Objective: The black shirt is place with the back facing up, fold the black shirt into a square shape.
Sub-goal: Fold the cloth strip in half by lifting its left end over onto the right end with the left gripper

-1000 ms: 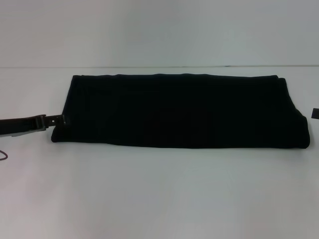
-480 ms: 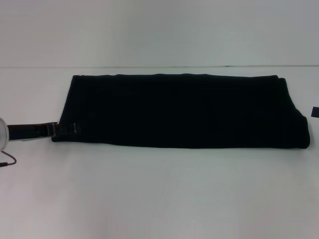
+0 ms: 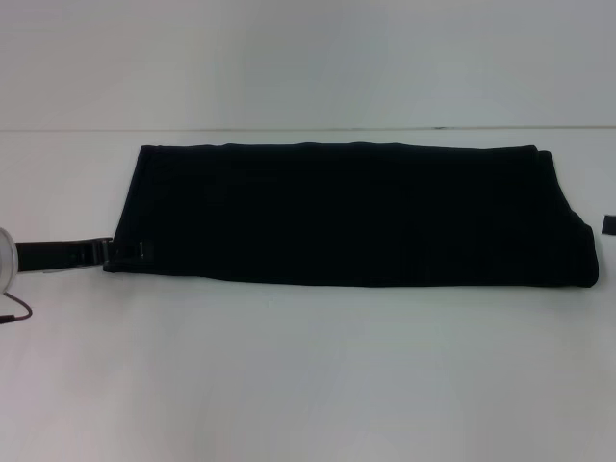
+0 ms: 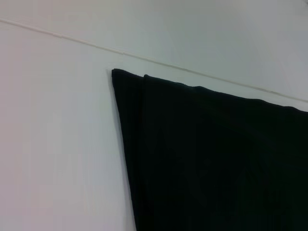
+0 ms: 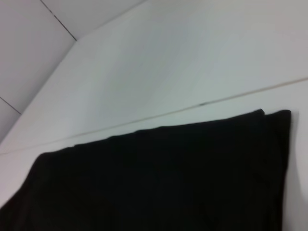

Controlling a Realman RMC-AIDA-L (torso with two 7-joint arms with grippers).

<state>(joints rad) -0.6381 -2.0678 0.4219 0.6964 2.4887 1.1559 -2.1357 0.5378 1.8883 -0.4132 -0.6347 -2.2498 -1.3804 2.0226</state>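
We find 1 large black soft-fabric shirt (image 3: 351, 214) lying flat on the plain white worktop (image 3: 308, 375), already reduced to a long band whose long axis runs from the robot's left to its right. No lettering shows on the upward face. In the left wrist view the near end reads as 2 stacked layers, 1 edge set slightly back from the other.

The left tool (image 3: 123, 252) sits at the band's left short end, at the near corner, its slim black tip touching or just overlapping the fabric edge. It is spread, but we cannot tell whether it has cloth between its tips. The shirt therefore extends away from this tool toward the right, along the tool's own line of reach.

Of the right tool (image 3: 609, 224) we see only 1 small dark part at the frame edge, just beside the shirt's right end and apart from it; its state cannot be told.

In our judgement, the remaining fold must carry 1 short end across to the other, and the left arm is the nearer to a grip.

Count: 1 shirt, 2 tools, 1 worktop.
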